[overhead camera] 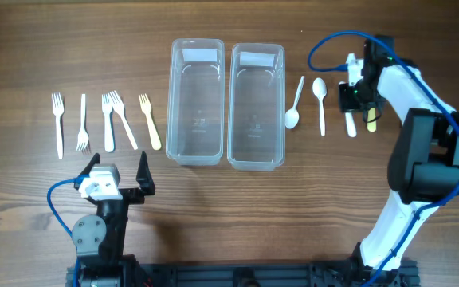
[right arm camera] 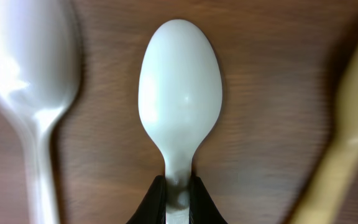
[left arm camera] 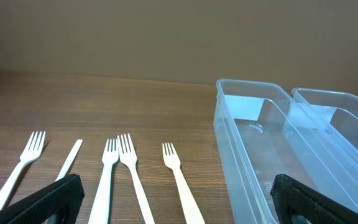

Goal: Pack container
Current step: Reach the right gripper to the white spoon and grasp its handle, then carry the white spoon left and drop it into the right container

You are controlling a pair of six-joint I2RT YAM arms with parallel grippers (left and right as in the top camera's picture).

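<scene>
1. The step in hand looks like the first pick, as both clear containers (overhead camera: 255,119) are empty. The right gripper (right arm camera: 179,194) is pinched on the neck of a white spoon (right arm camera: 179,93), which lies flat at their 3 o'clock.
2. Next, I judge, comes a straight lift clear of the neighbouring spoon (right arm camera: 30,74) and the yellowish spoon (right arm camera: 347,124), then a carry toward 9 o'clock.
3. The left gripper (overhead camera: 119,165) rests spread at 7 o'clock, with the forks (overhead camera: 110,119) at its 12 o'clock.
4. The surface is a wood-grain table (overhead camera: 22,48), and behind it is a plain tan wall (left arm camera: 166,37).
</scene>
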